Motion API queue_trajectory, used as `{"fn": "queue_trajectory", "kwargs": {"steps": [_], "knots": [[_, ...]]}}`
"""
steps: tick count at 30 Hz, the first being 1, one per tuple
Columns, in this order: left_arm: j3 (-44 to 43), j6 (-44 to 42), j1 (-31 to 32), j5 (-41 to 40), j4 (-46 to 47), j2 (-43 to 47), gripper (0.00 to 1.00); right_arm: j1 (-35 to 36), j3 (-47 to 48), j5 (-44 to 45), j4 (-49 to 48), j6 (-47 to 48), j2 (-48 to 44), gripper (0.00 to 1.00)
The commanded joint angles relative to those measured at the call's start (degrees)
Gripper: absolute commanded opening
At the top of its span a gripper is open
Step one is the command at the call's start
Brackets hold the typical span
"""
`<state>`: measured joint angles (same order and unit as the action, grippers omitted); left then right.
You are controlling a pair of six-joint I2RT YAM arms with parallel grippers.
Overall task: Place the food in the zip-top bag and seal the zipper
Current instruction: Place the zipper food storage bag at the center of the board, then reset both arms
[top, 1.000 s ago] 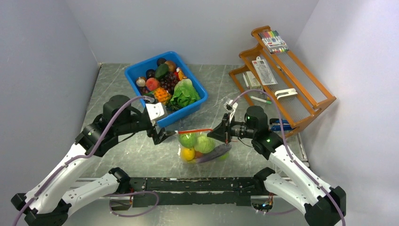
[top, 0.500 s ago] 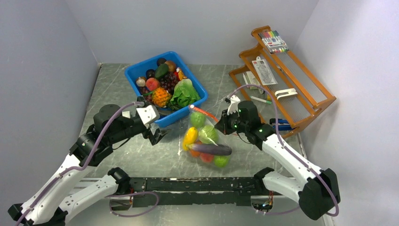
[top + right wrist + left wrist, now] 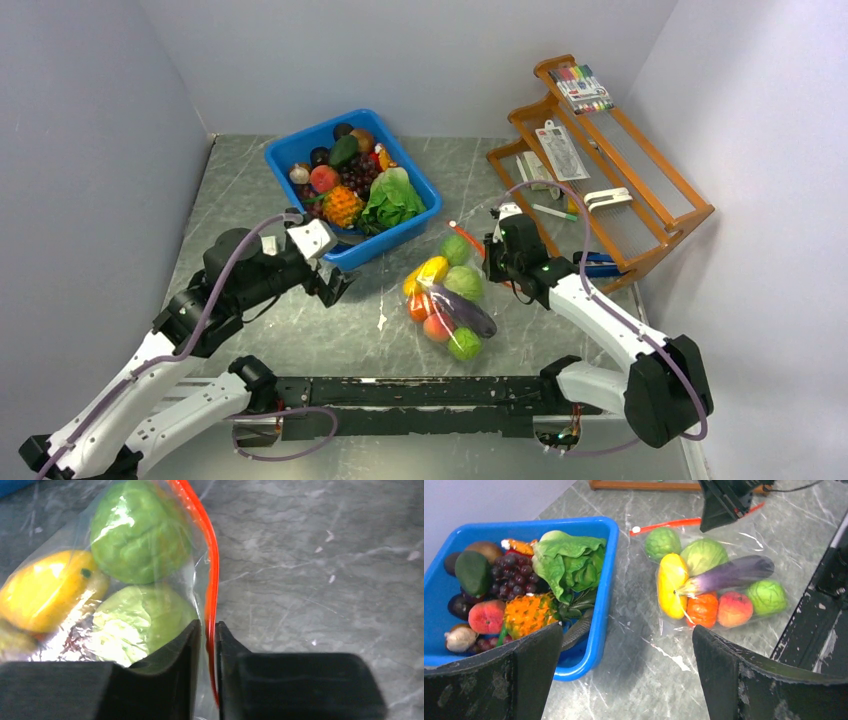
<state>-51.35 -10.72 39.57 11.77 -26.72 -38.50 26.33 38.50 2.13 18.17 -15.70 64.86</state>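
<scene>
The clear zip-top bag (image 3: 445, 300) lies flat on the table, holding the food: green cabbage balls (image 3: 704, 555), a purple eggplant (image 3: 729, 574), a yellow piece (image 3: 671, 582), an orange-red piece (image 3: 702, 610) and a peach (image 3: 734, 609). Its red zipper (image 3: 212, 570) runs along the far edge. My right gripper (image 3: 207, 625) is pinched narrowly near the zipper's middle. To the bag's left, beside the bin, my left gripper (image 3: 626, 635) hovers open and empty.
A blue bin (image 3: 277, 160) with several more toy fruits and lettuce stands at the back left, its rim (image 3: 606, 580) close to my left fingers. A wooden rack (image 3: 600, 160) with markers and packets fills the back right. A blue-handled tool (image 3: 598, 265) lies by it.
The right gripper carried the zipper back and to the right, and the bag swung round and settled flat. The left gripper stayed wide open and drew back to the left.
</scene>
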Motion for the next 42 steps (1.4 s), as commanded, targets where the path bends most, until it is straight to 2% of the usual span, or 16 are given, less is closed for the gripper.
{"fn": "queue_trajectory", "kwargs": {"steps": [1, 5, 9, 10, 11, 12, 16, 19, 23, 28, 32, 42], "knots": [[1.34, 8.52, -0.13, -7.46, 5.41, 0.42, 1.00, -0.22, 2.01, 6.82, -0.84, -0.79, 0.44, 0.24], [2.65, 14.85, -0.14, -9.92, 8.77, 0.70, 1.00, -0.22, 5.68, 7.75, 1.71, -1.03, -0.71, 0.46], [3.13, 19.78, -0.16, -15.35, 9.96, 1.22, 1.00, -0.22, 9.64, 3.21, 2.93, -0.29, -4.90, 0.60], [2.63, 21.61, -0.18, -18.07, 9.75, 1.12, 1.00, -0.22, 10.39, 1.46, 3.15, 0.32, -6.18, 0.72], [1.75, 23.06, -0.12, -20.33, 8.83, 1.00, 1.00, -0.10, 11.15, 0.50, 3.55, 0.36, -7.18, 0.90], [0.64, 23.96, -0.14, -21.76, 7.97, 0.76, 0.99, -0.05, 11.82, -0.26, 4.04, -0.11, -8.07, 0.99], [-3.94, 31.06, -0.17, -30.83, 4.33, -0.87, 0.99, -0.04, 14.83, -2.36, 5.05, -2.63, -10.69, 1.00], [-9.10, 30.19, -0.12, -29.82, 0.33, -2.94, 0.99, -0.05, 18.20, 1.87, 6.14, -7.69, -13.03, 1.00], [-12.14, 29.31, -0.11, -28.18, -1.69, -3.63, 0.99, -0.05, 22.78, 1.33, 6.55, -5.67, -16.34, 1.00], [-9.20, 31.16, -0.11, -25.94, 1.35, 0.09, 0.99, -0.07, 20.59, 2.41, 4.14, -8.28, -20.47, 1.00], [-5.68, 31.20, -0.13, -26.75, 2.89, 2.44, 0.99, -0.05, 17.78, 1.33, 4.45, -10.27, -20.41, 1.00], [-3.93, 31.12, -0.11, -24.53, 3.25, 2.88, 0.99, -0.05, 14.40, 1.35, 3.43, -12.31, -21.11, 1.00]]}}
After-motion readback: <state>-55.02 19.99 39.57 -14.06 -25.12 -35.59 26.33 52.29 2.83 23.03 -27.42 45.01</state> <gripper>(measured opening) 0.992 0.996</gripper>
